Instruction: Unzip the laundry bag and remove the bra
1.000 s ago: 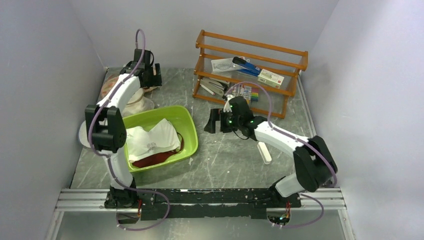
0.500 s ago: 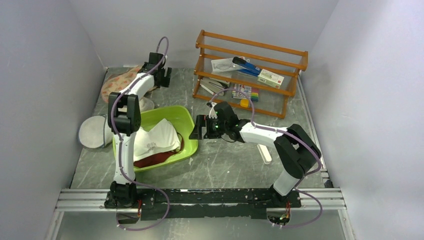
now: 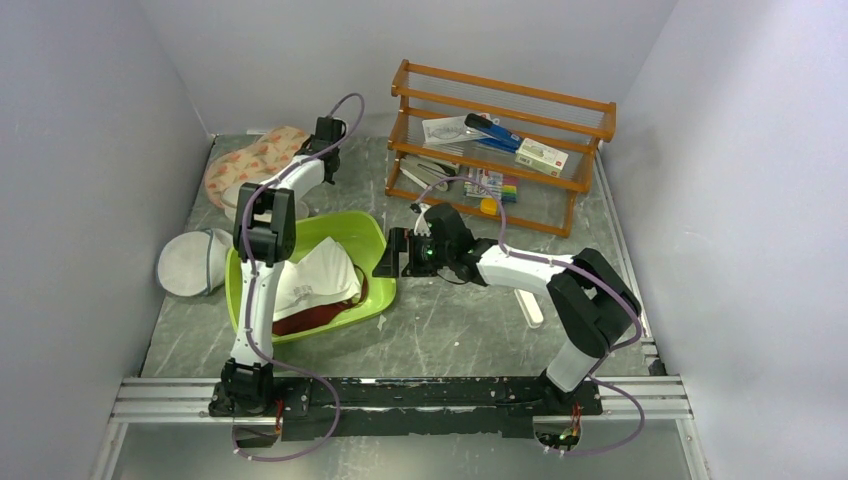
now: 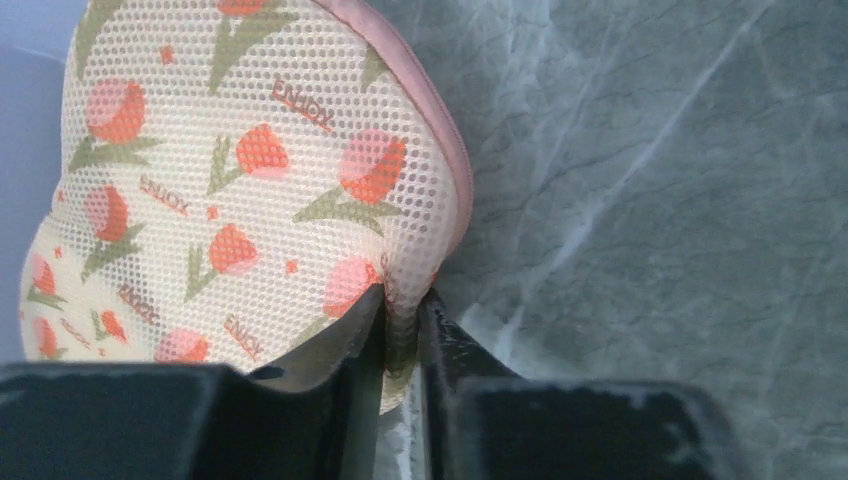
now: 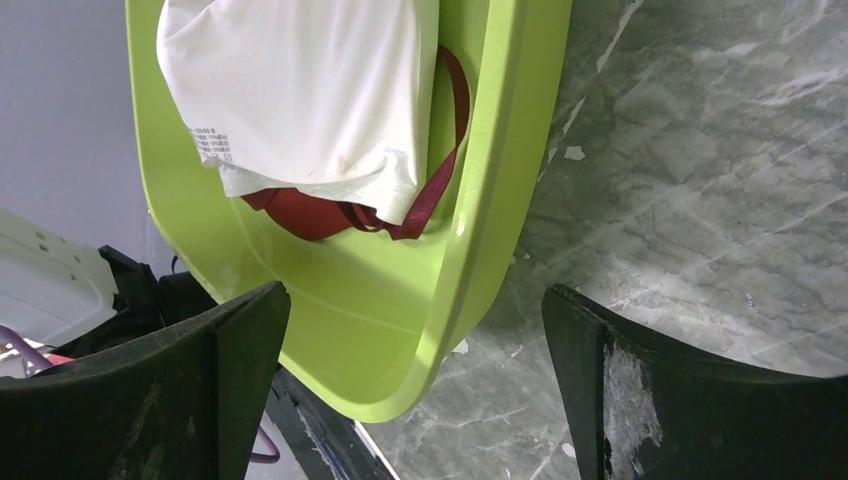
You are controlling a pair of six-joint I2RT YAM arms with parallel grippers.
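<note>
The laundry bag (image 3: 255,160), peach mesh with red tulip prints and a pink zipper rim, lies at the back left of the table. In the left wrist view the laundry bag (image 4: 230,170) fills the upper left. My left gripper (image 3: 312,150) (image 4: 402,320) is shut on a pinch of the bag's rim at its right end. The bra is hidden. My right gripper (image 3: 385,262) (image 5: 412,293) stands wide open at the right rim of the green basin (image 3: 375,235) (image 5: 500,150), with the basin's corner between its fingers and nothing gripped.
The basin holds a white garment (image 3: 305,280) over a dark red one with a strap (image 5: 440,160). A round white mesh bag (image 3: 190,262) lies left of the basin. A wooden rack (image 3: 500,140) with small items stands at the back. A white stick (image 3: 528,305) lies under the right arm.
My left gripper has come down at the back of the table and closed on the laundry bag's rim. The right gripper has moved left to the basin's rim, still open.
</note>
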